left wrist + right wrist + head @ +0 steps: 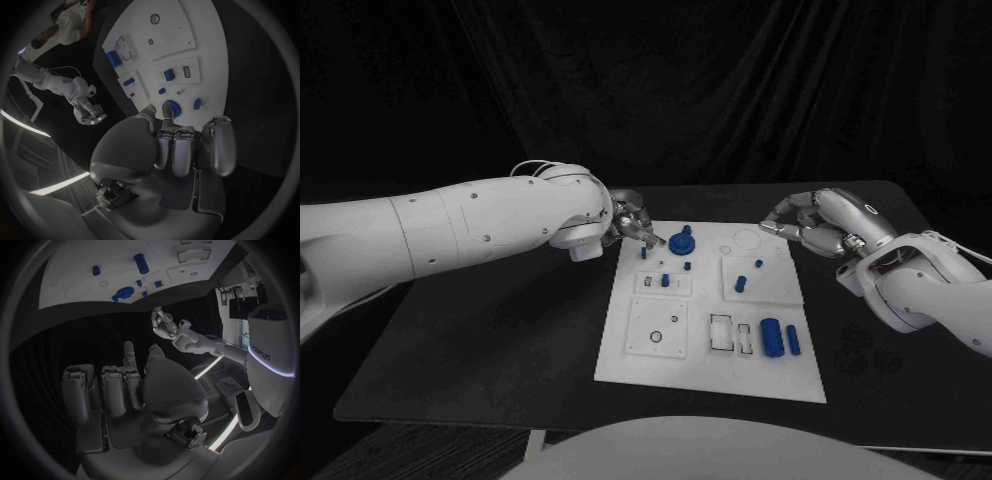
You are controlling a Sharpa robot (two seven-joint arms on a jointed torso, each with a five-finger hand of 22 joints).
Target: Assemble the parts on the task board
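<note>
Task board [711,345] lies in the middle of the black table [488,340], with blue parts [681,241] on it. My left hand [632,222] hangs over the board's far left corner, fingers curled, holding nothing. My right hand [808,222] is just beside the far right corner, also curled and holding nothing.

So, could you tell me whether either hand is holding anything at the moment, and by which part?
Nothing is held. The left hand hovers at the task board's far corner; the right hand is beside its far edge.

Bare table [502,340] flanks the task board [711,375]; blue parts [682,241] are spread over it.
</note>
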